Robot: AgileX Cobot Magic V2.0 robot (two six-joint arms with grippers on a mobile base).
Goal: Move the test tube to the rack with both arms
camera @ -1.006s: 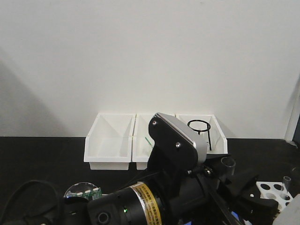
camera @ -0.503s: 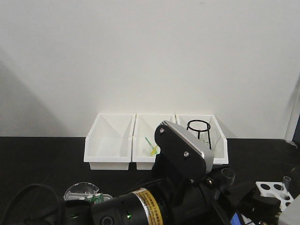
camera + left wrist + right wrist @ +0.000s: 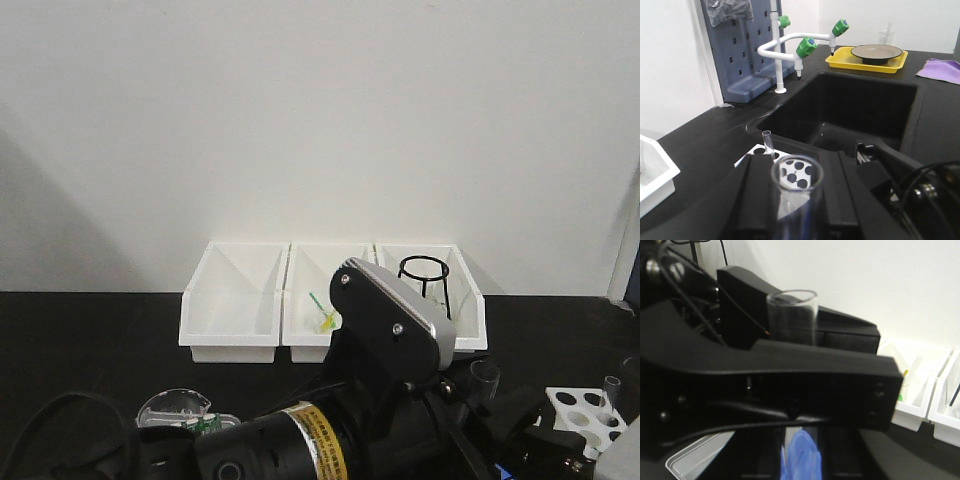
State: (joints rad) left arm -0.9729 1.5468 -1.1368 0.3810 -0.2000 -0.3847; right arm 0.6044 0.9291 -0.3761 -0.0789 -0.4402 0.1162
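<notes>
The clear test tube stands upright between the black fingers of my left gripper, which is shut on it. Its open mouth faces the left wrist camera. The white rack lies just beyond, with a thinner tube standing in one hole. In the front view the tube sits right of the left arm, and the rack is at the lower right. In the right wrist view the tube's top rises behind the left gripper. My right gripper is below it with a blue shape between its fingers; its grip is hidden.
Three white bins line the back wall; the right one holds a black wire stand. A black sink, a white faucet with green taps, a yellow tray and a purple cloth lie beyond the rack.
The left arm has dropped a little with the tube, uncovering more of the middle bin. In the last half second it hardly moved.
</notes>
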